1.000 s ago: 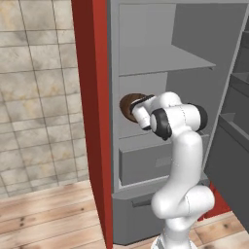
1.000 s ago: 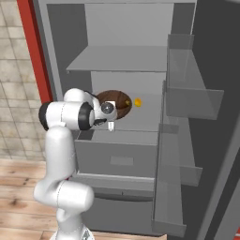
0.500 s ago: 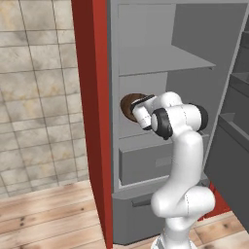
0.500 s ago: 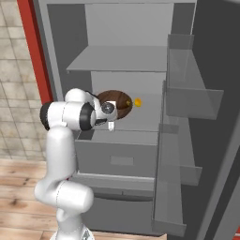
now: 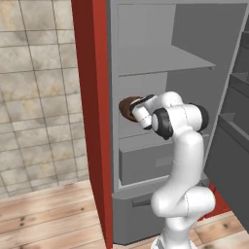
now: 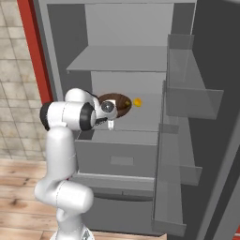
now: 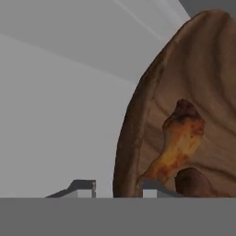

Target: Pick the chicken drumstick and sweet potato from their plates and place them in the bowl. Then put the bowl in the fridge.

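The dark brown wooden bowl rests on the middle shelf of the open fridge, seen also as the bowl and the bowl in the base views. Inside it lie the orange-brown chicken drumstick and the dark end of the sweet potato. My gripper straddles the bowl's near rim. Its jaws stand slightly parted, with a gap between the left fingertip and the rim. The plates are out of view.
A small orange item sits on the same shelf just right of the bowl. A grey drawer lies below the shelf. The open door with its bins stands at the right, and the red side panel at the left.
The jaws have parted from the bowl's rim. The bowl's tilt has changed a little and the arm has shifted slightly; the base has stayed where it was.
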Tool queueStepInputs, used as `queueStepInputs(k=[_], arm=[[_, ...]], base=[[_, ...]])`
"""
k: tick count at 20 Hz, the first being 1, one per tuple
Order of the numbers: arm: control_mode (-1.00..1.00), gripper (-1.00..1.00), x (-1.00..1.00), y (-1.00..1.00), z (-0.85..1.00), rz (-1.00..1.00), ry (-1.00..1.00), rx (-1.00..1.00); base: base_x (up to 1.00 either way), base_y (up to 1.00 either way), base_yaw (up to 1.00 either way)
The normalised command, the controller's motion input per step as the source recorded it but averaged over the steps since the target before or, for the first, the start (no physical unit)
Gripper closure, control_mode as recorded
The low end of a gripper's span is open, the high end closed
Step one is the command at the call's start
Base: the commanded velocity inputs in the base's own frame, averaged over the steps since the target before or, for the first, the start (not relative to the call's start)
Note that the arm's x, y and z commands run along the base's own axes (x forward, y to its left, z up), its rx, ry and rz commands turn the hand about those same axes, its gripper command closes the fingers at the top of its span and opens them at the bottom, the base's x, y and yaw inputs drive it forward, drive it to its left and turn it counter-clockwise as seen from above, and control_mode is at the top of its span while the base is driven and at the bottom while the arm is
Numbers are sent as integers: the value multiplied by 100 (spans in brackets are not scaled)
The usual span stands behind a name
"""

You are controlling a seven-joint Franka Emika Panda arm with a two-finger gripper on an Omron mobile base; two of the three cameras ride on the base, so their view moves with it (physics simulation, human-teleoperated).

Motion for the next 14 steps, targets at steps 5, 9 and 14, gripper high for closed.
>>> queueStepInputs(k=[5,9,14], arm=[[-100,-100,-7,3,26,4,-8,0],[-100,-100,-29,0,36,3,-6,0],[-100,-100,-50,-1,22,0,0,-8]], base=[[0,0,0],[0,0,0],[0,0,0]])
